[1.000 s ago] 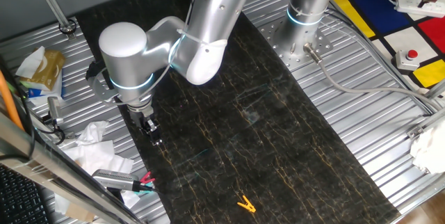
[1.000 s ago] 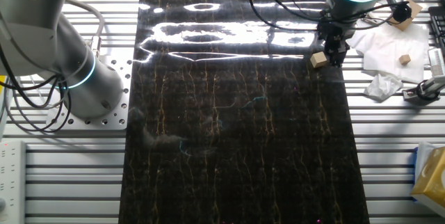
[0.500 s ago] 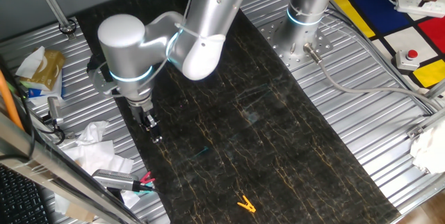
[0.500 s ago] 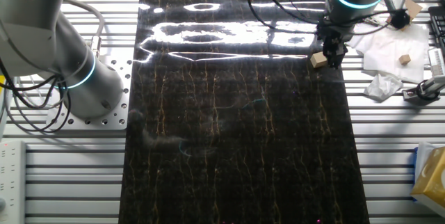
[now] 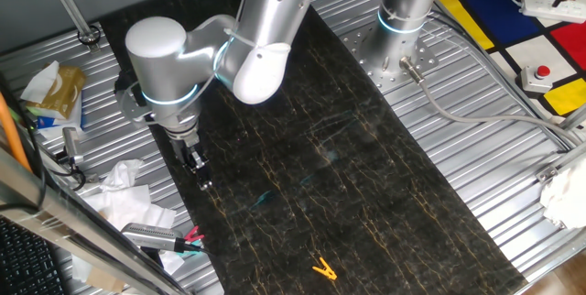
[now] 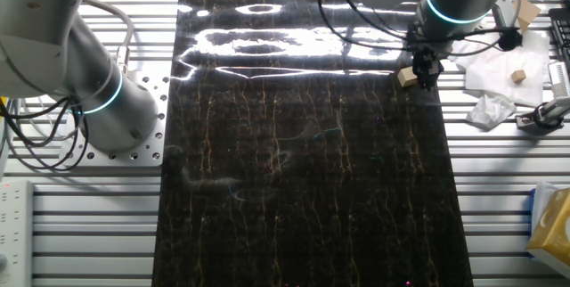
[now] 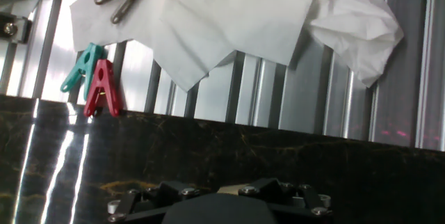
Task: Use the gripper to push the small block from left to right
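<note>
- Well, the gripper [image 6: 426, 73] has crept a little up the mat over the last second in the other fixed view, and the small block [image 6: 408, 77] has not visibly moved with it.
- The block lies on the dark marbled mat [image 6: 303, 189] close to the mat's edge, touching or all but touching the gripper tip on the side facing the open mat; I cannot tell which.
- In one fixed view the gripper [image 5: 200, 171] has slid only slightly, and the block is hidden behind the arm there.
- The fingers look drawn close together, with nothing between them, though at this size I would not swear to it. The hand view shows only the black gripper body at the bottom, not the tips.
- That hand view looks out over the mat edge to crumpled white paper [image 7: 229, 15] and a red clip [image 7: 101, 88] beside a teal clip [image 7: 80, 71].
- My reading: the push is barely begun. The block has not visibly moved, so nearly the whole travel remains.
- A yellow clip [image 5: 322, 268] lies well away, no bother.
</note>
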### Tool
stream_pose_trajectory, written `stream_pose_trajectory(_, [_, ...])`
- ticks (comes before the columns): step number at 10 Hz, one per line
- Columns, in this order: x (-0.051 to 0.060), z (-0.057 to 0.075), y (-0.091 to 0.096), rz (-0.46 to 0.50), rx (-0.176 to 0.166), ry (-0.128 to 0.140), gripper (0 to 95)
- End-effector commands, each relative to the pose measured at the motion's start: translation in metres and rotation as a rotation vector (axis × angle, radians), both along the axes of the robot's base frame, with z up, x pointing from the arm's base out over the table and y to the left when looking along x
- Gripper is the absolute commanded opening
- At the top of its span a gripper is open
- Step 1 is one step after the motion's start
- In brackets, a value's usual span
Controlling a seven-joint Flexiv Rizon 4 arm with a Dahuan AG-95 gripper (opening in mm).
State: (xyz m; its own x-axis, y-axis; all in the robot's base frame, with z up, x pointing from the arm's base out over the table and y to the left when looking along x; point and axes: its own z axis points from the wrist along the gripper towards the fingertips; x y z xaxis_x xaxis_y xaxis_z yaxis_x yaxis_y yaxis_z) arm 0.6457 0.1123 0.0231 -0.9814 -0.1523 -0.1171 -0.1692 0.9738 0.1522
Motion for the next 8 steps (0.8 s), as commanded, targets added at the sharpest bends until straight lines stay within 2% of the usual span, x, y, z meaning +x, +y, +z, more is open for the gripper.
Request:
stream_pose_trajectory(1, [-0.0031,-0.0026,0.0001,0.001,-0.002,-0.003,76.0])
stream_pose_trajectory(5, [-0.0071,-0.0096,0.0038,-0.009,0.004,0.0,76.0])
stream_pose_trajectory(8, [-0.0069,-0.0052,0.0094,-0.032,0.014,0.015,76.0])
